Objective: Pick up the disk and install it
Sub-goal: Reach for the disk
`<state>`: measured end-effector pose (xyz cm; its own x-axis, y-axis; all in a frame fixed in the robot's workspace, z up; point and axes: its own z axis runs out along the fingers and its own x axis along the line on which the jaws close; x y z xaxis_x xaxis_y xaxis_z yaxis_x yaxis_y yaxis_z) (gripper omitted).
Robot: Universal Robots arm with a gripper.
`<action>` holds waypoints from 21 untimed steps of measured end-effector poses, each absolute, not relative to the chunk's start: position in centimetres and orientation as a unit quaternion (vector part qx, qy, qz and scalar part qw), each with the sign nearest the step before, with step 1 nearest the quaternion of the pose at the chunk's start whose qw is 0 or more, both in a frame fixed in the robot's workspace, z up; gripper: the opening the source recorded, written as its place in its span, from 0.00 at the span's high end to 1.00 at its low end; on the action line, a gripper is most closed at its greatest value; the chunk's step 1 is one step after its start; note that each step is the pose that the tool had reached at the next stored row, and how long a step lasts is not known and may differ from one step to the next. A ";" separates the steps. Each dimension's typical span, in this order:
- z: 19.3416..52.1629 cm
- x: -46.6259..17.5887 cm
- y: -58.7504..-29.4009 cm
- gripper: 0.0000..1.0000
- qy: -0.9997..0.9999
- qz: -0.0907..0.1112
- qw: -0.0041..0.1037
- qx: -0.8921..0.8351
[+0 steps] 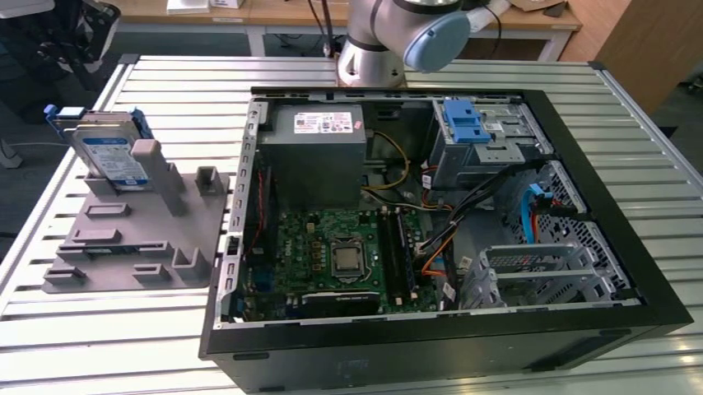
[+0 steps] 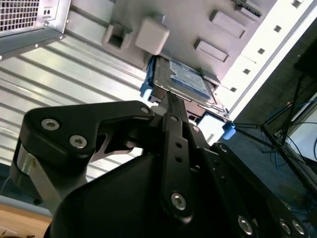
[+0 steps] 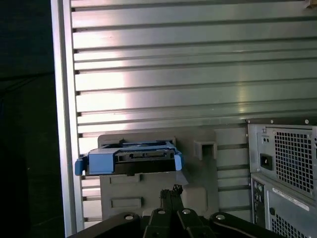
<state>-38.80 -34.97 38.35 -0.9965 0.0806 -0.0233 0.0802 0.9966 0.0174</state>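
Pincer (image 3: pixel 171 191) fingers are sitting drawn together in the first wrist view, tip against tip, and they are gripping nothing. Ahead of those tips the disk (image 3: pixel 133 161) is standing on edge in a grey fixture (image 3: pixel 148 191), its blue rails wrapping the end that is facing the camera. A clear gap is showing between disk and pincer, so the two are not touching.

In the second wrist view the pincer (image 2: pixel 168 99) is pointing at the same disk (image 2: pixel 185 79) (here its blue-and-white label is facing the lens), and the tips are overlapping its near edge in the picture, though I cannot tell how close they are.

In the exterior view the disk (image 1: pixel 110 156) is standing upright at the far end of the grey fixture (image 1: pixel 143 239). The fixture is resting on the slatted metal worktop (image 1: pixel 110 329), on the exterior view's left of the open computer case (image 1: pixel 439 230) and just beside it. The arm (image 1: pixel 407 41) is rising from the worktop's far side, behind the case.
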 end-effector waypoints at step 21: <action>37.8 -44.2 -33.8 0.89 0.999 0.008 0.012 0.040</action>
<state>-44.21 -33.82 37.77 -0.9965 0.0805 -0.0226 0.0802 0.9966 0.0172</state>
